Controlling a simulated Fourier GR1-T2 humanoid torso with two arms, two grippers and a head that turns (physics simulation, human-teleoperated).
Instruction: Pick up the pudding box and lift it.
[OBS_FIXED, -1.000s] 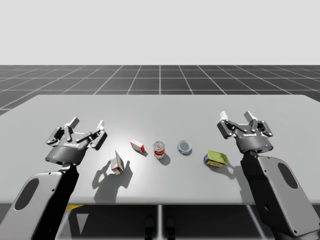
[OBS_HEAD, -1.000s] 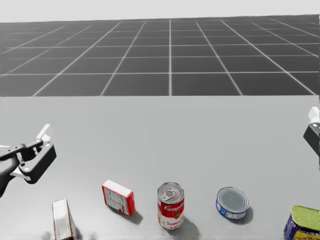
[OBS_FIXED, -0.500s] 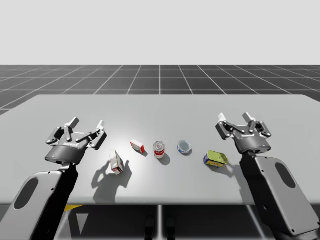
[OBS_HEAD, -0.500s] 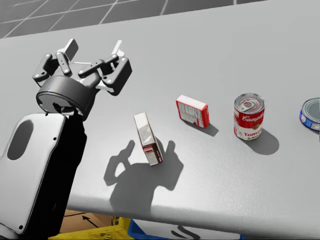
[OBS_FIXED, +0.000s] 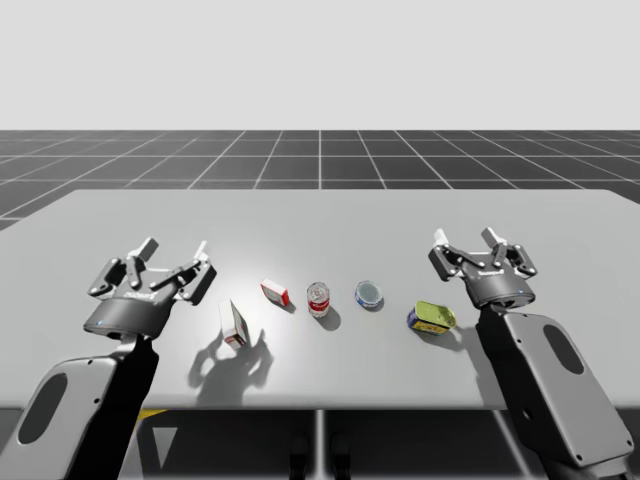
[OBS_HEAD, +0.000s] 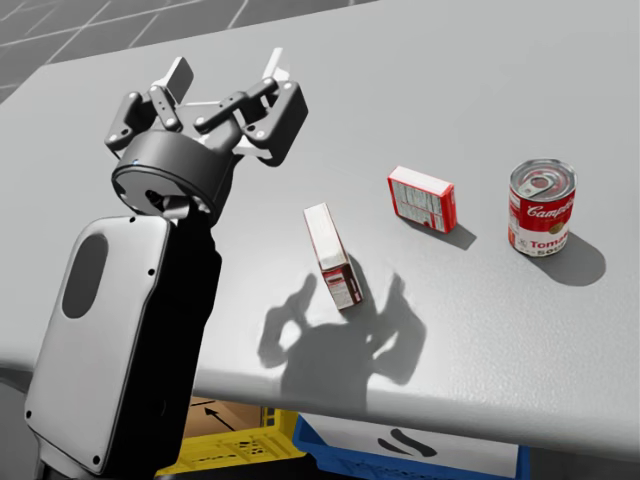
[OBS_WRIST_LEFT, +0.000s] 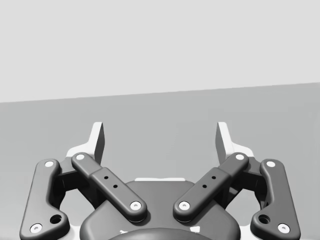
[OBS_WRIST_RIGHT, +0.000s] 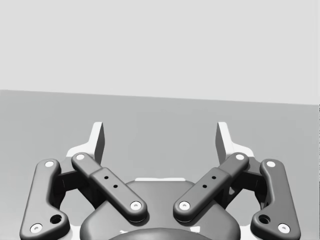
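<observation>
Left gripper (OBS_WRIST_LEFT: 160, 140) with fingers (OBS_WRIST_LEFT: 98, 140) spread wide, nothing between them, bare grey table (OBS_WRIST_LEFT: 160, 107) ahead

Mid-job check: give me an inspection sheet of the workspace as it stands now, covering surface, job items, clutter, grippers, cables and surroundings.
Surface: grey table, no spills seen.
Job's things: white box upright, beside my left gripper and apart from it; red box next in the row, between the white box and the red can. I cannot tell which one is the pudding box.
Clutter: red can upright; blue can, low and flat; yellow-topped can close to my right gripper.
Grippers: left gripper open, holding nothing; right gripper open, holding nothing.
Cables: nothing seen.
Surroundings: dark gridded floor; yellow and blue bins below the table's near edge.
</observation>
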